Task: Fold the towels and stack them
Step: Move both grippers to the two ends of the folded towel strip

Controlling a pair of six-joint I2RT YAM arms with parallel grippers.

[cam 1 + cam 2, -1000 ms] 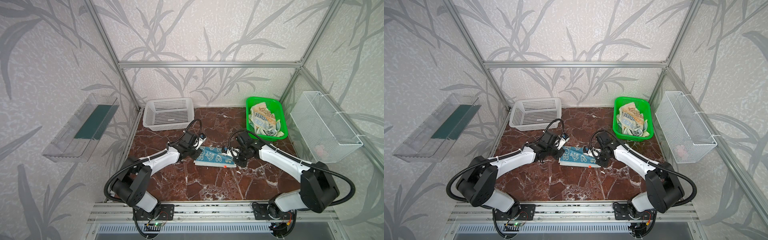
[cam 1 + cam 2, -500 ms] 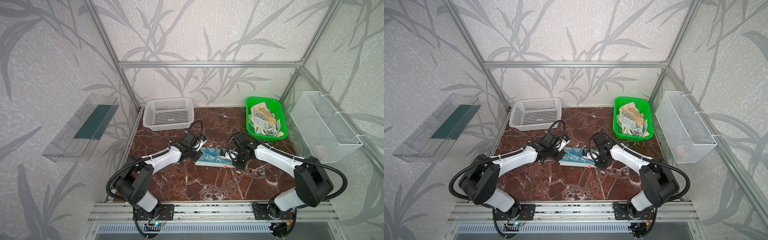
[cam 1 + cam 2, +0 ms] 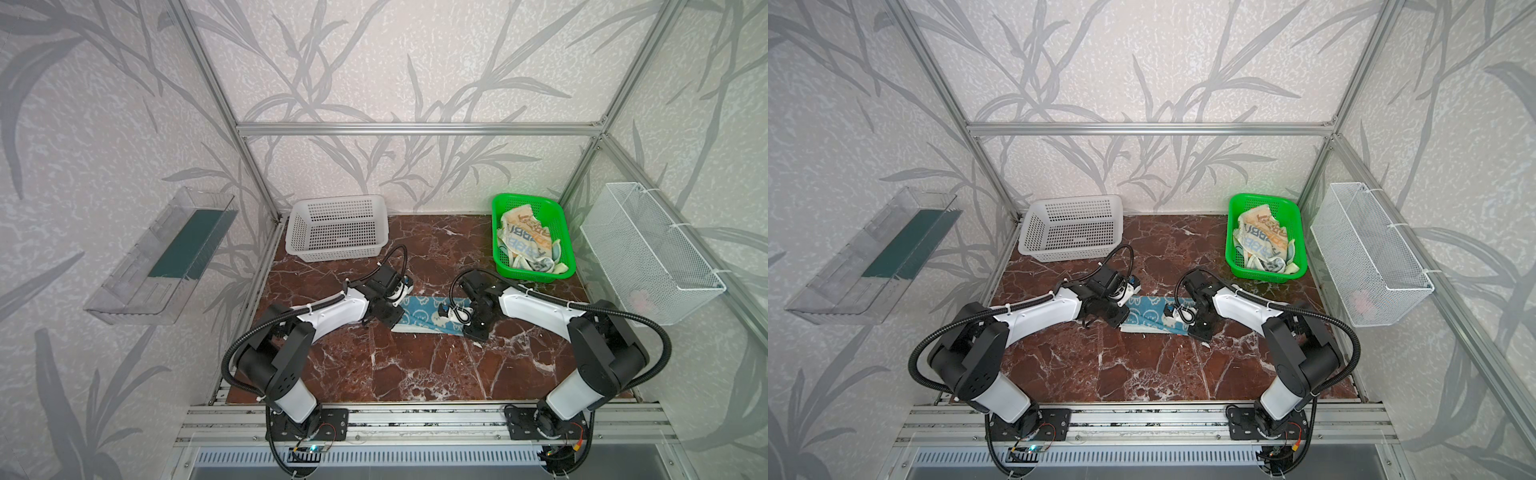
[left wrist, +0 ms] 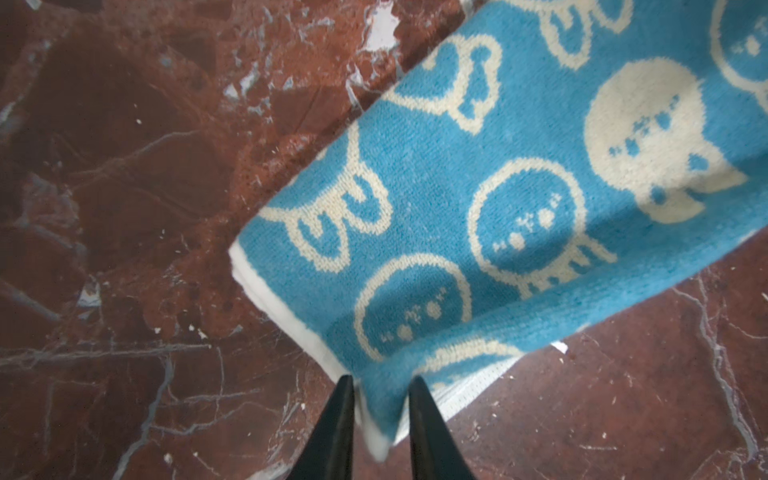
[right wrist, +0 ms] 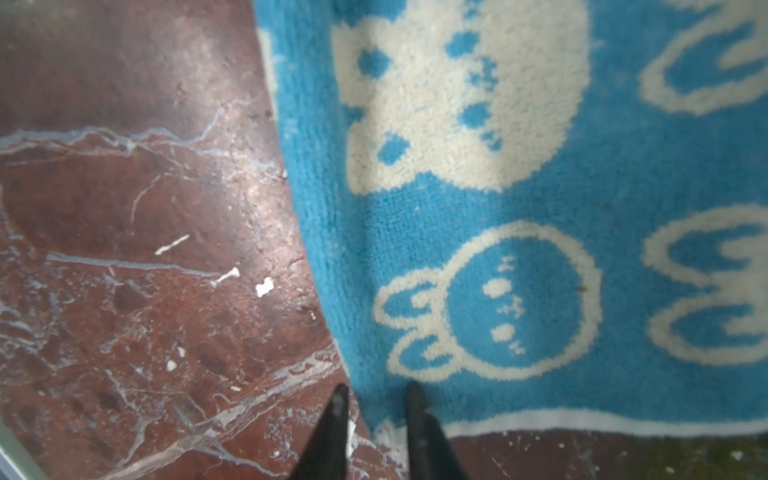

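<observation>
1. The blue terry towel with cream rabbit faces (image 3: 419, 316) lay as a folded strip on the red-brown marble tabletop (image 3: 415, 365), between the two arms.
2. The left gripper (image 4: 382, 390) had one near corner bunched between its narrowly parted fingers. The right gripper (image 5: 378, 392) straddled the other near corner. The right one was opening to let go of the cloth. Whether the left one was pinching it or had let go could not be told.
3. The step appeared to be setting down a finished fold. It would go best if both corners were freed together and the fingers rose straight up, so that nothing dragged the top layer off the white hem beneath.
4. Only the wrist views showed the corners between the fingers and the stacked layers. In both top views the wrist bodies hid the fingertips.
5. Only the top views showed the whole strip, the crumpled striped lettered towel (image 3: 523, 237) in the green plastic basket (image 3: 495, 232), and the white perforated basket (image 3: 338, 198).
</observation>
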